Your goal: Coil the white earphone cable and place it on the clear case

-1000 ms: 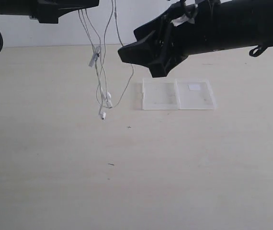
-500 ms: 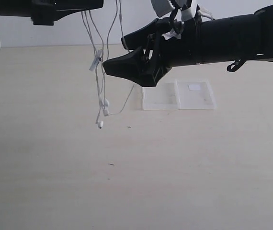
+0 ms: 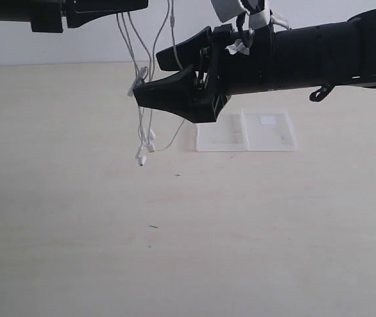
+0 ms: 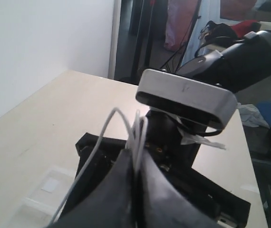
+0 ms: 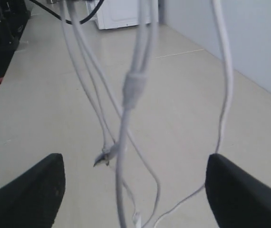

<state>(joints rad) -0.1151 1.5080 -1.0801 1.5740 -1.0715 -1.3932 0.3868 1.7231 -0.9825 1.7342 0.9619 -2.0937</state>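
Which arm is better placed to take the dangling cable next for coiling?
Likely right: the right hand, open, straddles the hanging cable strands; the left hand is shut on the cable's top, holding it up.

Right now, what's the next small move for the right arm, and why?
Probably close the right gripper: its jaws stand open either side of the white earphone cable hanging from the shut left gripper, with none on the clear case yet.
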